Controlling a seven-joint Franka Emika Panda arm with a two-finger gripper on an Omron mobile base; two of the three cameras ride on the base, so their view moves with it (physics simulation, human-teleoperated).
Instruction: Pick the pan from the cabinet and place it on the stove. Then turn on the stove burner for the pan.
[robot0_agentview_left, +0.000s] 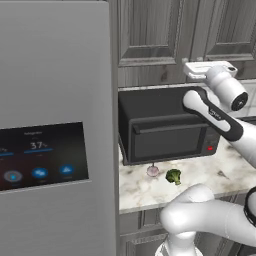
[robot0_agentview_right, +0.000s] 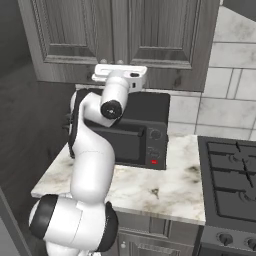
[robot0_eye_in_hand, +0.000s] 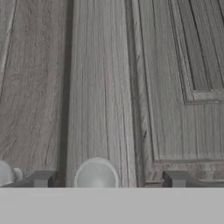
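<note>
Cabinet: we see the cabinet (robot0_agentview_right: 150, 35) as a grey wood-grain wall unit with raised-panel doors, mounted on the wall above the counter; both doors are shut.
Knob: in the hand view a small, round, pale knob (robot0_eye_in_hand: 96, 175) sits on the flat frame of the door, close to the camera, between the two fingertips.
Second knob: another pale round knob (robot0_eye_in_hand: 5, 173) shows at the far left edge of the hand view.
Gripper: the gripper (robot0_eye_in_hand: 109, 179) faces the door with its dark fingertips (robot0_eye_in_hand: 41, 178) set wide apart, one on each side of the knob, holding nothing.
Arm: we see the white arm with dark joints reaching up, its white hand (robot0_agentview_right: 120, 74) level with the bottom edge of the doors.
Oven: a black, boxy countertop oven (robot0_agentview_left: 167, 130) with a glass door stands below the cabinet.
Counter: a pale marbled stone counter (robot0_agentview_right: 150, 192) carries the oven, a small green piece of broccoli (robot0_agentview_left: 173, 176) and a small pinkish round thing (robot0_agentview_left: 152, 171) near its front.
Stove: the stove (robot0_agentview_right: 230, 175), black with grid grates and round front knobs, is to the right.
Fridge: a brushed steel fridge (robot0_agentview_left: 55, 75) with a dark screen stands at the left.
</note>
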